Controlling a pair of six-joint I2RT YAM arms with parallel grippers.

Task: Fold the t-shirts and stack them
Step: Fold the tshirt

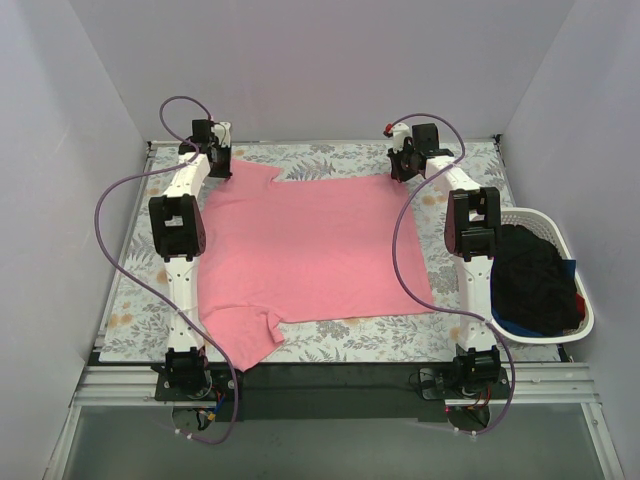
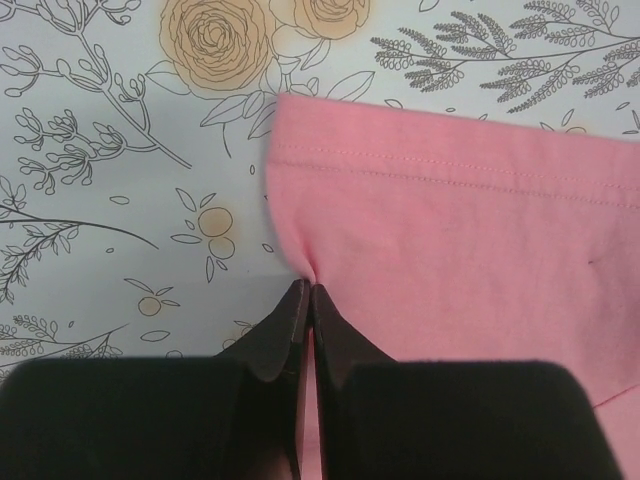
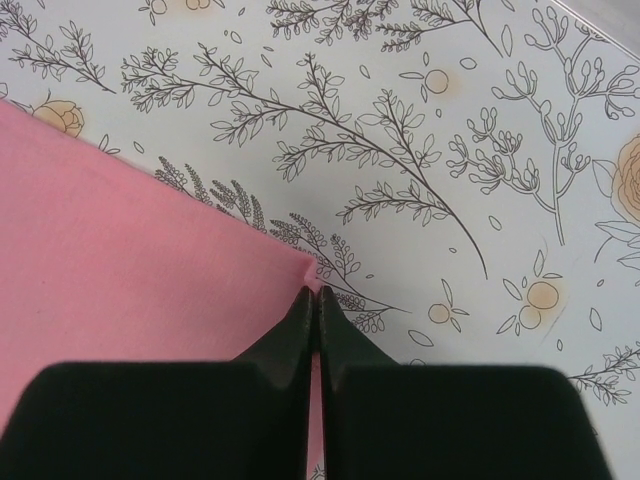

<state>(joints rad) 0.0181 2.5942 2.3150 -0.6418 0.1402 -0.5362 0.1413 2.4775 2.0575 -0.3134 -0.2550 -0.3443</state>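
Note:
A salmon-pink t-shirt [image 1: 310,250] lies spread flat on the floral tablecloth between the arms. My left gripper [image 1: 217,160] is at the shirt's far left corner, shut on its edge next to a stitched hem [image 2: 307,285]. My right gripper [image 1: 403,168] is at the far right corner, shut on the corner tip of the pink cloth [image 3: 317,290]. A near sleeve [image 1: 255,335] sticks out at the front left. A black t-shirt [image 1: 535,275] lies heaped in the basket, with bits of dark blue [image 1: 515,327] and red [image 1: 581,303] cloth under it.
A white oval laundry basket [image 1: 575,322] stands at the table's right edge beside the right arm. Purple cables [image 1: 400,250] loop from both arms, the right one over the pink shirt. Grey walls enclose the table on three sides.

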